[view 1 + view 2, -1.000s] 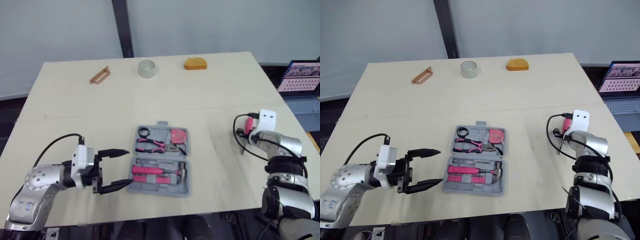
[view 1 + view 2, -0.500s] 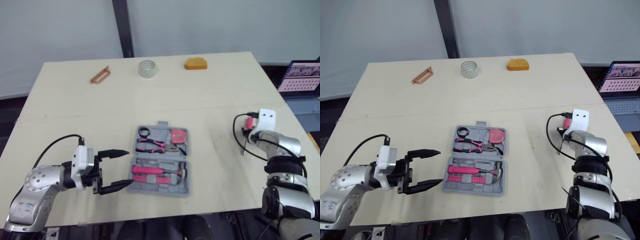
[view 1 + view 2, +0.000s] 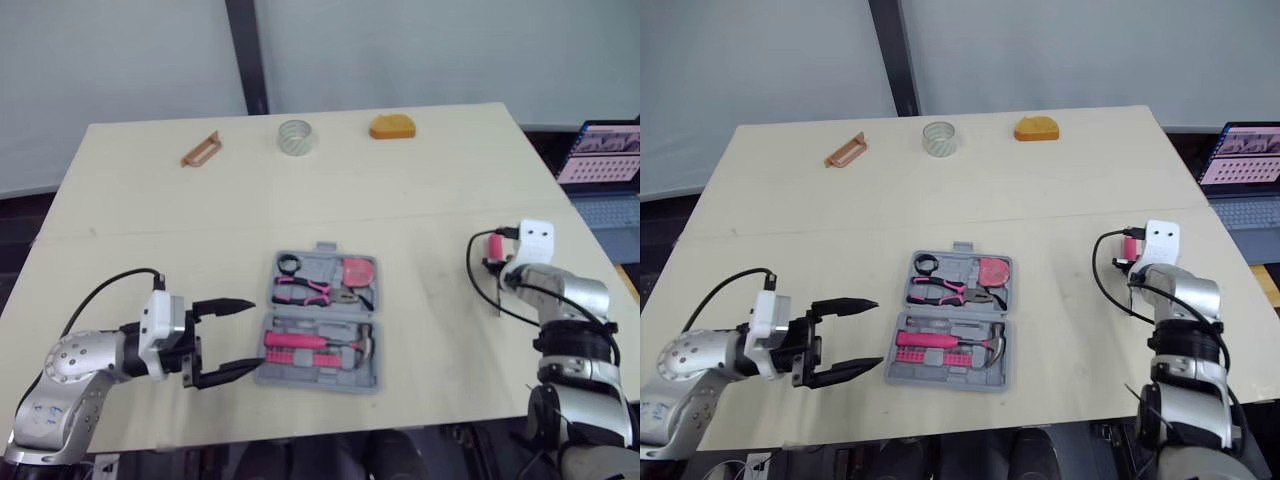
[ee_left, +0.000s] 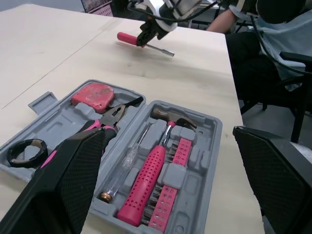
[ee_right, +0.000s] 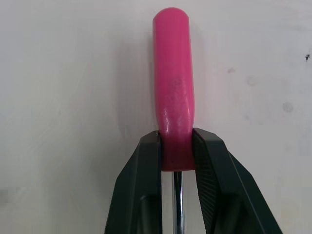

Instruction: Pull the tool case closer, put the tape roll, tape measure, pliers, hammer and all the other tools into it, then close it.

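Screwdriver (image 5: 173, 87) handle end within right jaws

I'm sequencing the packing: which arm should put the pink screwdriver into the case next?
Right. The right gripper is shut on the screwdriver by its pink handle, on the table; the left gripper is open, empty, beside the tool case.

Right end effector (image 5: 176, 142) partly hides the screwdriver (image 5: 172, 73) shaft.
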You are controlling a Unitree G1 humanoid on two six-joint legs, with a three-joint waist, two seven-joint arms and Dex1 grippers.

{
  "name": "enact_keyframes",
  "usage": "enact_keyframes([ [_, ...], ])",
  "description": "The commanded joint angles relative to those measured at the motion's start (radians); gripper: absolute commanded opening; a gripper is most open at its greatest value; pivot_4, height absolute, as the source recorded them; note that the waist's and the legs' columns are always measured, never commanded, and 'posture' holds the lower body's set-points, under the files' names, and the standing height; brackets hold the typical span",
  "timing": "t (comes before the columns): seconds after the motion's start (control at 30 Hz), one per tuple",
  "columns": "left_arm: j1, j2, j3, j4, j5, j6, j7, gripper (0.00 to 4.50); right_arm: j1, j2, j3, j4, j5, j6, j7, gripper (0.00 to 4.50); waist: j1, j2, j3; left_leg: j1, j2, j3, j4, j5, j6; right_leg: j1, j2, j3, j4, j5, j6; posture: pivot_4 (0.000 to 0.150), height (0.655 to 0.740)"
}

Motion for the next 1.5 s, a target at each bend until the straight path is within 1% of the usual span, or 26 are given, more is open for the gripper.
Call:
enact_keyframes([
  [0.03, 0.009, 0.025, 0.048, 0.014, -0.028, -0.009, -0.043, 4.5, 0.035, -0.087, 0.074, -0.286, 0.079, 0.181, 0.122, 0.39, 0.0, 0.0, 0.0, 0.0, 0.0, 0.001, 0.0, 0.0, 0.0, -0.001, 0.0, 0.0, 0.001, 0.0, 0.0, 0.15, 0.74],
  [0.13, 0.017, 0.042, 0.066, 0.046, -0.017, -0.026, -0.078, 4.5, 0.059, -0.174, 0.173, -0.484, 0.161, 0.302, 0.231, 0.39, -0.002, 0.0, 0.0, 0.0, 0.001, 0.002, -0.001, 0.0, 0.0, -0.002, 0.0, 0.001, 0.001, 0.0, 0.0, 0.15, 0.74],
  [0.23, 0.027, 0.053, 0.071, 0.074, -0.001, -0.048, -0.108, 4.5, 0.034, -0.269, 0.305, -0.654, 0.257, 0.387, 0.353, 0.39, -0.001, 0.001, 0.0, 0.0, 0.001, 0.002, -0.001, 0.0, 0.0, -0.003, 0.0, 0.001, 0.001, 0.0, 0.0, 0.15, 0.74],
  [0.33, 0.031, 0.056, 0.068, 0.088, 0.004, -0.06, -0.12, 4.5, -0.026, -0.329, 0.429, -0.734, 0.311, 0.426, 0.438, 0.39, 0.001, 0.0, 0.001, 0.0, 0.001, 0.002, 0.0, -0.001, 0.001, -0.003, 0.0, 0.001, 0.001, 0.0, 0.0, 0.15, 0.74],
  [0.47, 0.051, 0.057, 0.072, 0.08, 0.006, -0.067, -0.128, 4.5, -0.122, -0.342, 0.543, -0.77, 0.347, 0.44, 0.501, 0.39, 0.003, -0.002, 0.002, 0.0, 0.001, 0.002, 0.001, -0.001, 0.001, -0.003, 0.0, 0.001, 0.001, 0.0, 0.0, 0.15, 0.74],
  [0.6, 0.099, 0.057, 0.095, 0.056, 0.002, -0.071, -0.123, 4.5, -0.226, -0.322, 0.647, -0.807, 0.408, 0.468, 0.579, 0.39, 0.003, -0.003, 0.002, 0.0, 0.001, 0.002, 0.001, -0.002, 0.0, -0.003, 0.0, 0.001, 0.002, 0.0, 0.0, 0.15, 0.74],
  [0.73, 0.125, 0.055, 0.104, 0.042, 0.004, -0.073, -0.113, 4.5, -0.288, -0.294, 0.714, -0.817, 0.44, 0.482, 0.62, 0.39, 0.002, -0.003, 0.003, 0.0, 0.001, 0.002, 0.001, -0.002, 0.0, -0.003, 0.0, 0.0, 0.002, 0.0, 0.0, 0.15, 0.74],
  [0.93, 0.158, 0.056, 0.121, 0.024, 0.0, -0.071, -0.106, 4.5, -0.379, -0.167, 0.805, -0.775, 0.437, 0.518, 0.606, 0.39, 0.0, -0.004, 0.003, 0.0, 0.001, 0.002, 0.002, -0.002, 0.0, -0.005, 0.0, 0.0, 0.005, 0.0, 0.0, 0.15, 0.74],
  [1.1, 0.188, 0.06, 0.143, 0.015, 0.001, -0.068, -0.108, 4.5, -0.402, -0.078, 0.838, -0.765, 0.441, 0.549, 0.588, 0.39, -0.001, -0.004, 0.003, 0.0, 0.001, 0.002, 0.002, -0.002, 0.0, -0.006, 0.0, 0.0, 0.006, 0.0, 0.0, 0.15, 0.74],
  [1.3, 0.202, 0.067, 0.159, 0.009, -0.002, -0.063, -0.112, 4.5, -0.412, -0.014, 0.871, -0.746, 0.434, 0.555, 0.577, 0.39, -0.001, -0.004, 0.003, 0.0, 0.001, 0.002, 0.002, -0.002, -0.001, -0.007, 0.0, 0.0, 0.008, 0.0, 0.0, 0.15, 0.74],
  [1.4, 0.218, 0.069, 0.172, 0.002, -0.002, -0.062, -0.112, 4.5, -0.398, 0.039, 0.891, -0.717, 0.418, 0.543, 0.555, 0.39, -0.002, -0.004, 0.003, 0.0, 0.001, 0.003, 0.002, -0.002, -0.001, -0.007, 0.0, 0.0, 0.009, 0.0, 0.0, 0.15, 0.74],
  [1.5, 0.232, 0.067, 0.181, -0.005, -0.002, -0.063, -0.11, 4.5, -0.387, 0.055, 0.894, -0.711, 0.414, 0.531, 0.548, 0.39, -0.003, -0.004, 0.003, 0.0, 0.002, 0.003, 0.002, -0.002, -0.001, -0.008, 0.0, 0.0, 0.01, 0.0, 0.0, 0.15, 0.74],
])
